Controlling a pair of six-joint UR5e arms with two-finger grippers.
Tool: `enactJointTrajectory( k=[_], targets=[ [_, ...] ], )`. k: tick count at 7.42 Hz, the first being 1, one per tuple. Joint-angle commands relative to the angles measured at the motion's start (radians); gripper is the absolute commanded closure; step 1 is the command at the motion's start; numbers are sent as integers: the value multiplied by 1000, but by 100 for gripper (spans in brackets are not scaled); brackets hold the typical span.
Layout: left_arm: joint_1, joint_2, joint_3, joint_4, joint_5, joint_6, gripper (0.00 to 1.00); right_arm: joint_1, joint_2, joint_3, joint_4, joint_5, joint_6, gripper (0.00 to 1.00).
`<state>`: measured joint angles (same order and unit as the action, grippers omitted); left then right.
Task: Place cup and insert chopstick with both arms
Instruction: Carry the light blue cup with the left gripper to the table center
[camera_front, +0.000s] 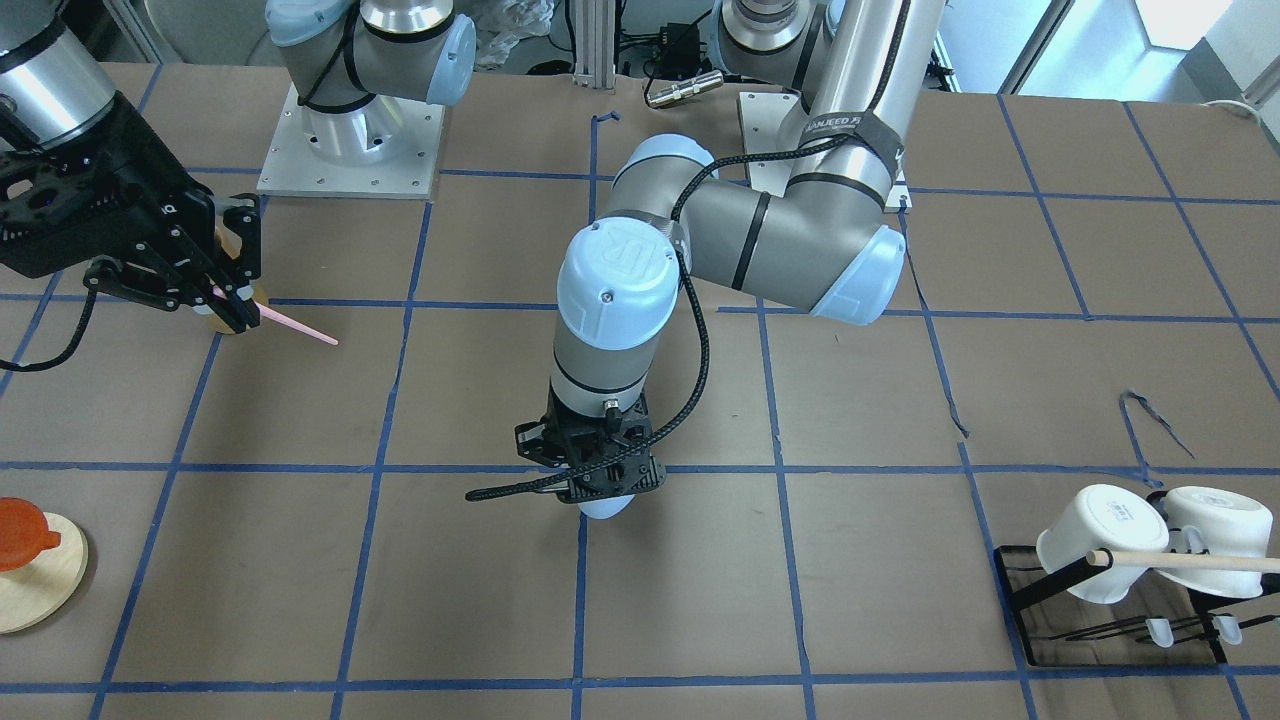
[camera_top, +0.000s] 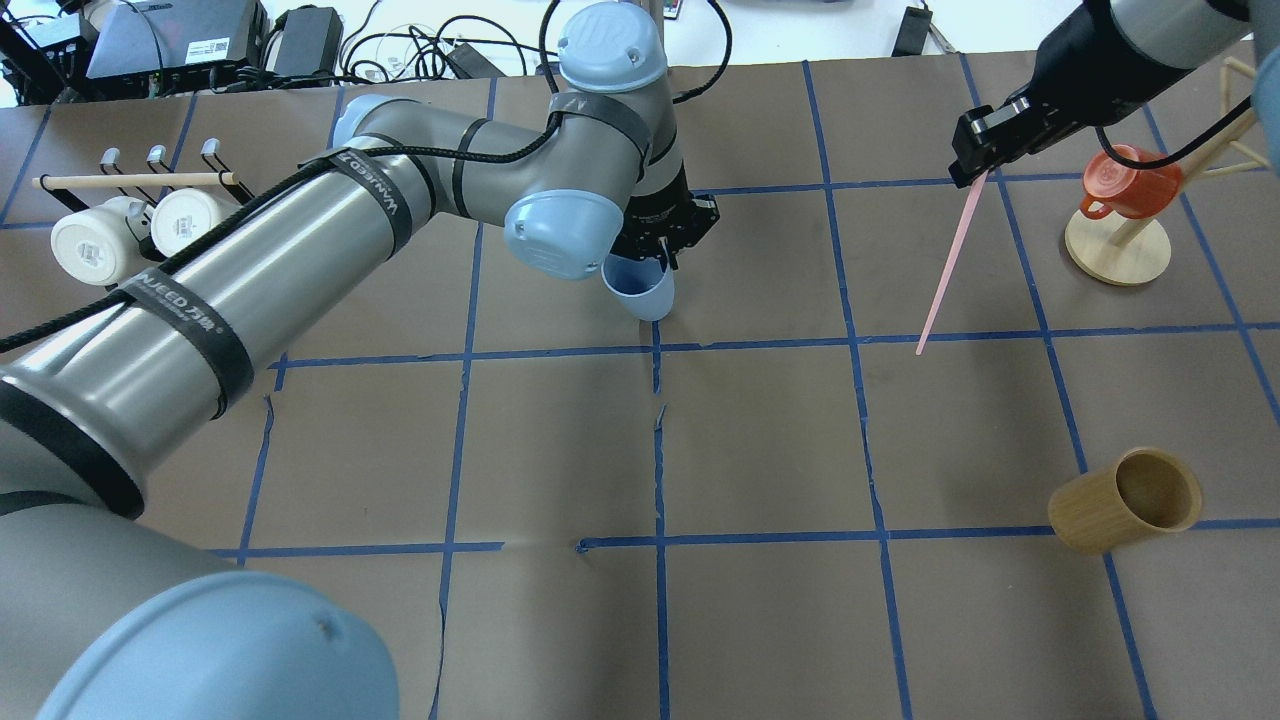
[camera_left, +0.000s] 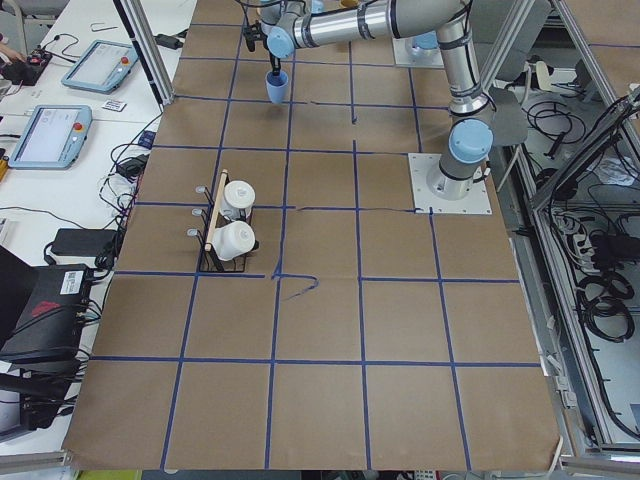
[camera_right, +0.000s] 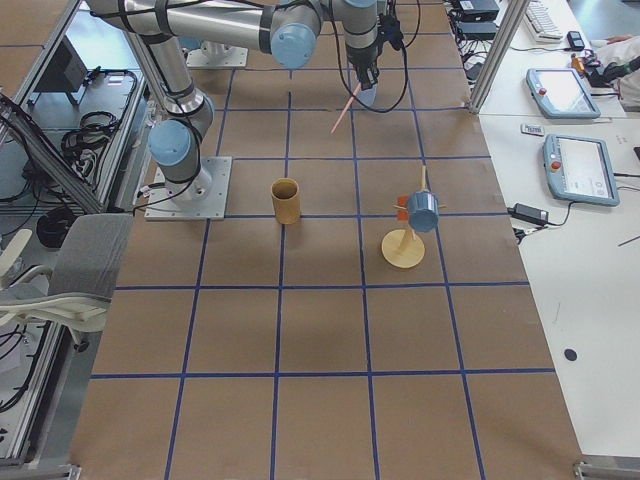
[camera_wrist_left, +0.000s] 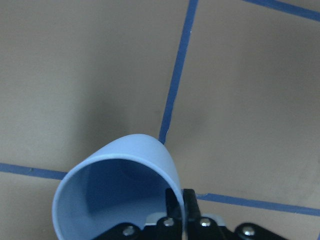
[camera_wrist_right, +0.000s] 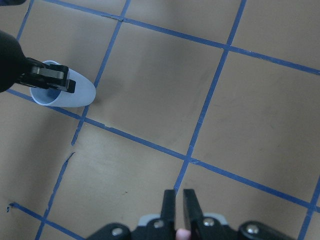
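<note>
L tool: clenched on the cup's rim; one finger is seen inside the wall, one outside.
Cup: light blue; held tilted below the L tool, mouth toward the wrist, base lowest. It is found over the bench's middle, by a crossing of blue tape lines. Base looks just off the bench, but contact can't be judged w/ certainty from these views.
R tool: clenched on the chopstick's upper end; a pink stub is seen betw. the closed fingers in the wrist view.
Chopstick: pale pink, thin; held slanted, free end pointed down; well apart from the cup.
L arm: stretched across the bench to the middle, wrist pointed down.
Bench: covered w/ brown paper, gridded w/ blue tape.
Bamboo cylinder: tan, stood upright on the R side, mouth facing up.
Orange mug: hung on a wooden stand, near the R tool.
White mugs: two, hung on a black rack under a wooden dowel, L side.
</note>
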<state>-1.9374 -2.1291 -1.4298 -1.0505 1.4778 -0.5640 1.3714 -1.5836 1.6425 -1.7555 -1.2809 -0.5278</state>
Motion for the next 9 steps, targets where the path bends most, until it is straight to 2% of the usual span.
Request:
enactJointTrajectory(
  k=[1,2,3,7,9],
  targets=[
    [-9,-23,0,27,-2,1,100,0,1,0,-1,0,0,100],
    [-9,-26,-3,26,-2,1,48,0,-1,0,1,-2,5,100],
    [-11,-31,-1,27,-2,-2,2,0,-1,0,-1,-2,5,100],
    [-9,10,28,15,-2,4,0,0,-4,-1,1,0,8,100],
    [0,113,38,-124,-1,63,0,3,-10,-10,-2,3,40,100]
  ],
)
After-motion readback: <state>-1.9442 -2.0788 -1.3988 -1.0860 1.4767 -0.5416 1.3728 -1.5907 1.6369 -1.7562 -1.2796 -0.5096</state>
